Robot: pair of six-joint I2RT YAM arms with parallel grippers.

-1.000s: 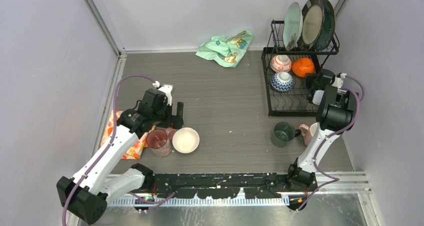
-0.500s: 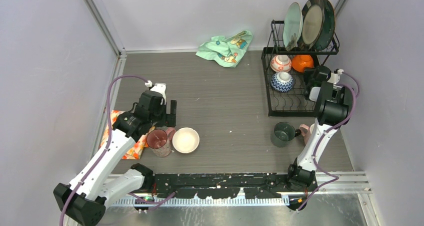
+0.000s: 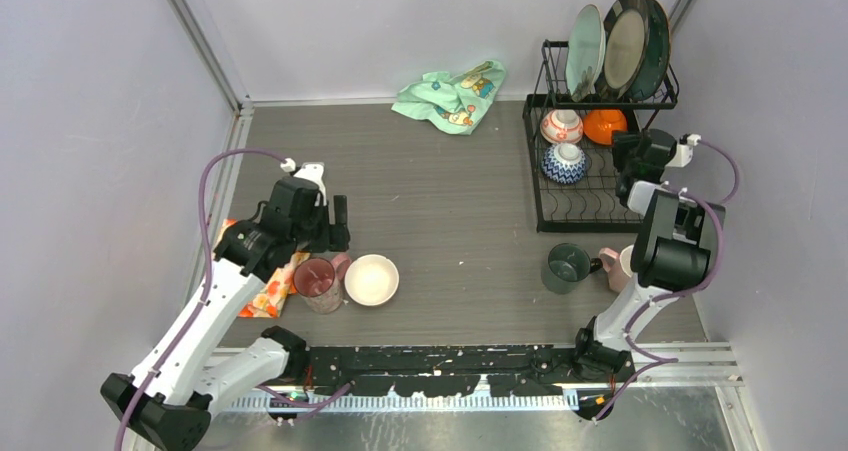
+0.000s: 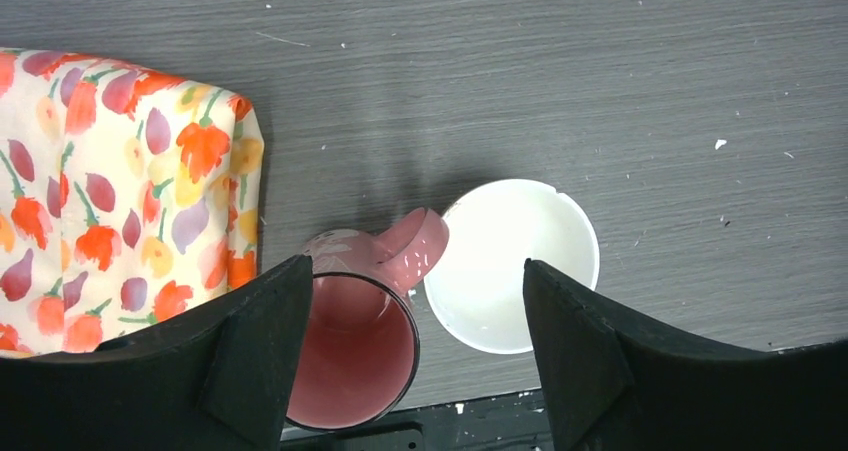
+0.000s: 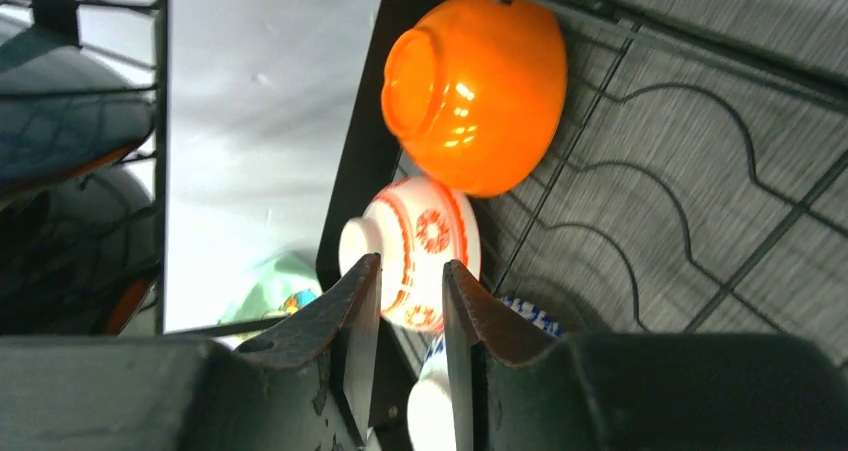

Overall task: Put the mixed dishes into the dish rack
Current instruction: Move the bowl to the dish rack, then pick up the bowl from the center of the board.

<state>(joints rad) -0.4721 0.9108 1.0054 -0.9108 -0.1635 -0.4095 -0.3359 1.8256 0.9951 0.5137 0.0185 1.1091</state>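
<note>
Top view. The dish rack [image 3: 580, 211] stands at the far right of the table [image 3: 450, 191]. We see three plates upright in its upper shelf: pale green plate [image 3: 585, 51], dark-rimmed beige plate [image 3: 625, 46] and dark blue-green plate [image 3: 658, 46]. In the lower basket sit the red patterned bowl [image 3: 561, 126], the orange bowl [image 3: 606, 131] and the blue patterned bowl [image 3: 565, 162]. The dark green cup [image 3: 568, 267] stands on the table just in front of the rack, with a second pink cup [image 3: 618, 268] beside it, partly hidden by the right arm. The mint-green cloth [image 3: 452, 96] lies at the back of the table.

Left wrist view. We find the left gripper [image 4: 415, 301] with its jaws spread wide and holding nothing, hanging above the pink cup [image 4: 350, 356] and the white bowl [image 4: 510, 261]. The cup's handle touches the bowl's rim. The orange floral cloth [image 4: 110, 191] lies just beside the cup.

Right wrist view. We see the right gripper [image 5: 412, 281] over the lower basket, its fingers parted by a narrow gap with nothing clamped between them. The orange bowl lies on its side against the red patterned bowl.
</note>
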